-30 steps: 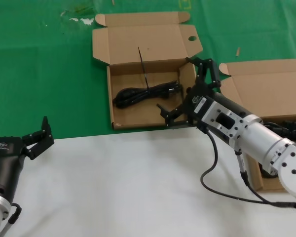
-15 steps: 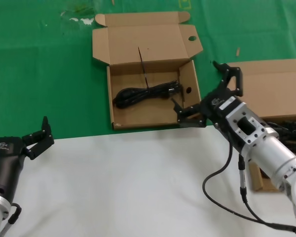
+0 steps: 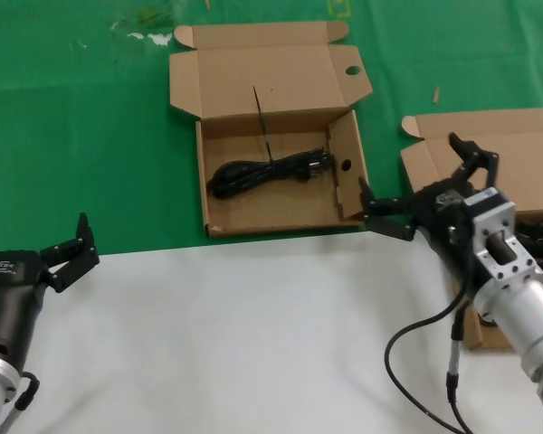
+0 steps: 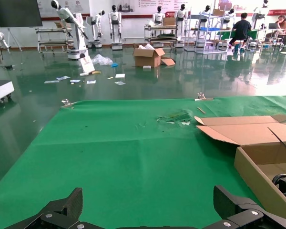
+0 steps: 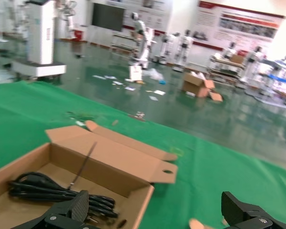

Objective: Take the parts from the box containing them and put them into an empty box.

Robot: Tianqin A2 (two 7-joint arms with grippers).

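The right tool (image 3: 425,181), jaws spread and empty, has swung from the holed box (image 3: 273,185) and its one delivered cable (image 3: 267,172) toward the plain-lidded box (image 3: 498,154), presumably for the next.

Count: two cardboard boxes, one with holes (image 3: 281,90) and one plain-lidded (image 3: 489,158). One cable bundle (image 3: 267,170) in the first; the second's cables (image 3: 538,237) uncountable past my arm.
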